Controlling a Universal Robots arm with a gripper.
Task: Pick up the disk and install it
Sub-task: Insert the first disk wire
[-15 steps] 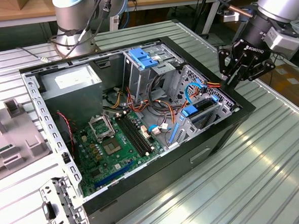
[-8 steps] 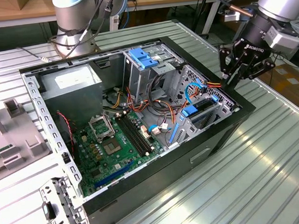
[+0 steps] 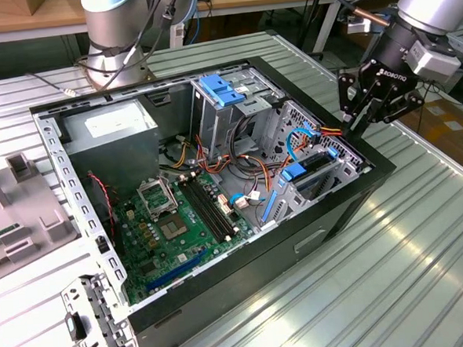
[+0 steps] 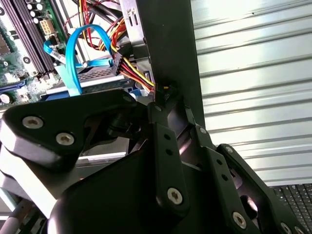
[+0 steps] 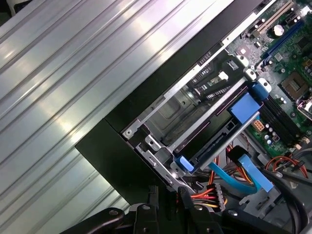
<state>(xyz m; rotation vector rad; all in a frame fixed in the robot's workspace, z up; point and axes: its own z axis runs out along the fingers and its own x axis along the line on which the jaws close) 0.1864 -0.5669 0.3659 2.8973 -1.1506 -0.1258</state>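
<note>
One hand [image 3: 352, 122], mine, hangs at the computer case's [image 3: 246, 290] rim in the exterior view, disk [image 3: 314, 168] seated in a bay inside that case | second wrist view: my fingers [image 4: 163, 146] narrowly apart, gripping nothing | first wrist view: disk [image 5: 217, 141] inside the case, cables [image 5: 253, 175] at its end

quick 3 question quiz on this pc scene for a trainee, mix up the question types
1. True or false: the gripper holds the disk.
2. Where is the gripper? A: over the motherboard. B: at the case edge, beside the drive cage. C: over the power supply.
3. Fill in: the flat cable looping by the disk is ____ in colour.

Key: 1 false, as the disk sits in the drive cage. 2 B. 3 blue.
</note>
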